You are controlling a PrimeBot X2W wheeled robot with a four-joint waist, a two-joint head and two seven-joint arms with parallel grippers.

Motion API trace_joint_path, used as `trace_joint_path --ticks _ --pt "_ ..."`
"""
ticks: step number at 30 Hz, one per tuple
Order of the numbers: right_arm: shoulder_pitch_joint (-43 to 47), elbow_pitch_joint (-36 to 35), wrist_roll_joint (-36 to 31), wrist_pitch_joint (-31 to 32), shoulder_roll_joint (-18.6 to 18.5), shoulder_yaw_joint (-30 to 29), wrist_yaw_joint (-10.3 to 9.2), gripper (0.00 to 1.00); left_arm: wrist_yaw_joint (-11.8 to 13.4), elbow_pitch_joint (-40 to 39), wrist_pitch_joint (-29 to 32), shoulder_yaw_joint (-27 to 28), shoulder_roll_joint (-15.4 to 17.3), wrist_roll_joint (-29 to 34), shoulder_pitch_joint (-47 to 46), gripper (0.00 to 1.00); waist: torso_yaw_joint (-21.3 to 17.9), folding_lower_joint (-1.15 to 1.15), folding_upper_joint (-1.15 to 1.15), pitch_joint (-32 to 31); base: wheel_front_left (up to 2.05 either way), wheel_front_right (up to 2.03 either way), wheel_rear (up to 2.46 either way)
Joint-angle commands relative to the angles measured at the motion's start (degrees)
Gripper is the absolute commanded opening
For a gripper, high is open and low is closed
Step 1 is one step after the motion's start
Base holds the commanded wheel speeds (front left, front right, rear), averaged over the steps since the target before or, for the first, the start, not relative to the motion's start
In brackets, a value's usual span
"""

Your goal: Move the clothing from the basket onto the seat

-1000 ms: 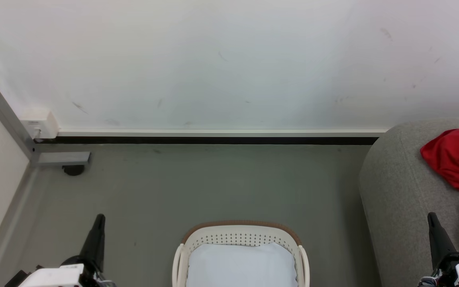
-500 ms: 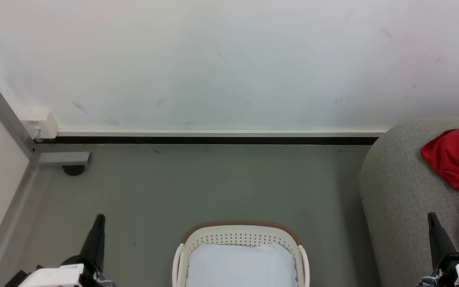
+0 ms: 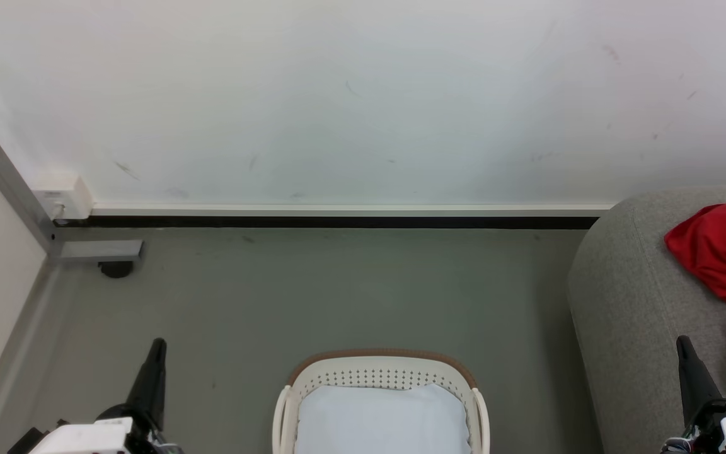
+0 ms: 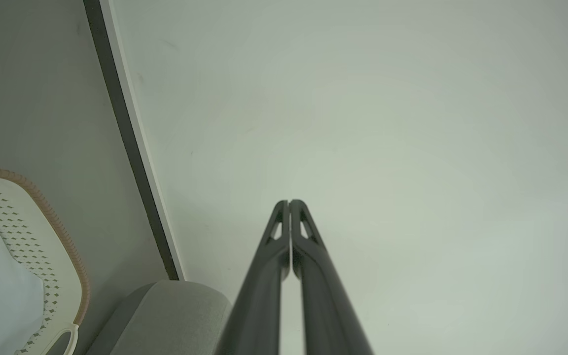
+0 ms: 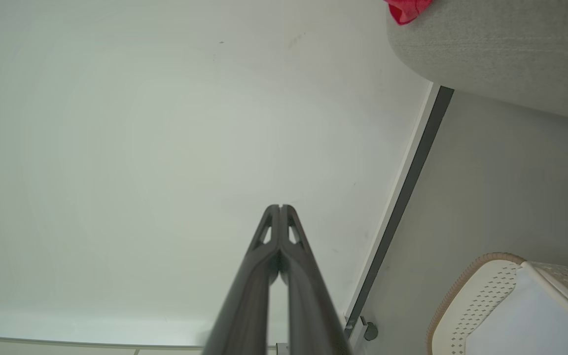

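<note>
Clothing [image 3: 725, 252]: bright red soft fabric, crumpled into loose folds; part of it runs off the right edge of the head view.
Clothing position: lying on top of the seat [image 3: 628, 302], well apart from the basket [image 3: 380, 364].
Seat: light-grey upholstery with a rounded corner, to the right of the basket.
Basket: white perforated plastic with a brown woven-look rim, standing on the grey floor [image 3: 312, 296] between the two grippers; a pale liner sheet [image 3: 382, 419] lies inside.
Left gripper [image 3: 157, 345]: fingers pressed together tip to tip, nothing held; left of the basket.
Right gripper [image 3: 683, 342]: fingers likewise closed together, nothing held; seen against the seat, near the red fabric but apart from it.
</note>
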Motion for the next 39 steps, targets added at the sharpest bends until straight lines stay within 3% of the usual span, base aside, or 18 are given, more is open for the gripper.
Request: trace_joint_path --ticks 1,39 --pt "-0.66 -0.23 -0.16 0.22 0.02 -0.24 -0.12 0.00 -0.34 -0.16 0.22 0.13 0.44 -0.71 -0.48 0.00 0.00 0.00 0.00 0.00 0.00 0.00 0.00" --pt "-0.67 -0.23 -0.22 0.25 0.05 -0.27 -0.12 0.00 -0.34 -0.17 0.22 0.13 0.44 -0.71 -0.47 0.00 0.00 0.00 0.00 0.00 0.00 0.00 0.00"
